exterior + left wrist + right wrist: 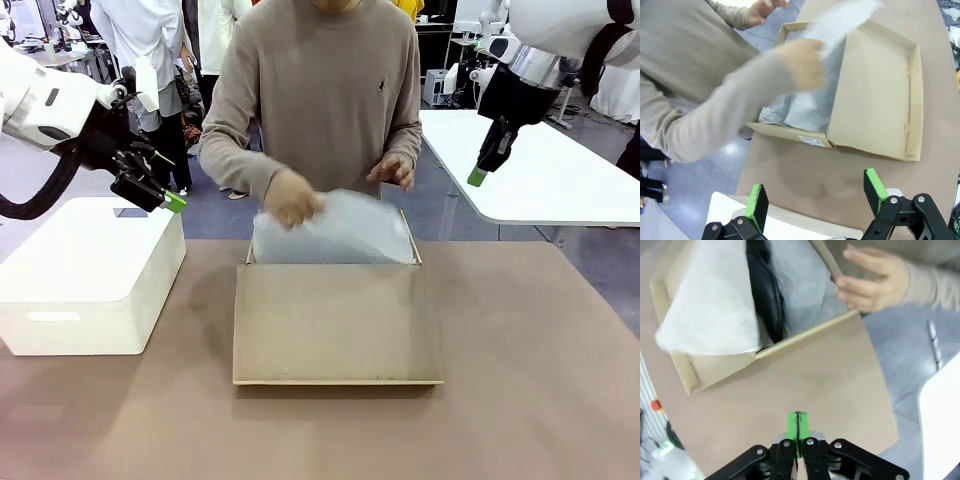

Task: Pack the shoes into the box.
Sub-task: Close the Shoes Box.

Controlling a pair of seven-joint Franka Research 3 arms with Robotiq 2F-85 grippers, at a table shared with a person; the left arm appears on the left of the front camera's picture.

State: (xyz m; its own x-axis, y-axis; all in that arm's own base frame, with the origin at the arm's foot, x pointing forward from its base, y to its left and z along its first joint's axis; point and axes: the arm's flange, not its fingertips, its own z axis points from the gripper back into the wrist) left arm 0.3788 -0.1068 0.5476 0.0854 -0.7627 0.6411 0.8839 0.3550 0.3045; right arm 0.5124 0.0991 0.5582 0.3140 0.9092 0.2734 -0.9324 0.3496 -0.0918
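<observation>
My left hand (168,182) (816,196) hangs with its green pads spread wide and nothing between them, above the white bin (90,270) that stands at the counter's (520,380) left edge. My right hand (478,177) (799,432) is raised over the counter's far right part, its two pads pressed flat together on nothing.

The box (335,320) (875,95) (715,367) sits in the middle of the counter, its body up against the far edge. Its attached lid lies open and flat toward my side, inner face up. White tissue paper (340,230) (710,305) fills the body and billows over it. From my right wrist I see a black shoe (767,295) lying inside the box between two folds of tissue; whether a second shoe lies under the paper I cannot tell.

The person stands at the far edge. One blurred hand (292,198) (802,62) is on the tissue over the box. The other open hand (392,170) (872,282) hovers near the box's far right corner.
</observation>
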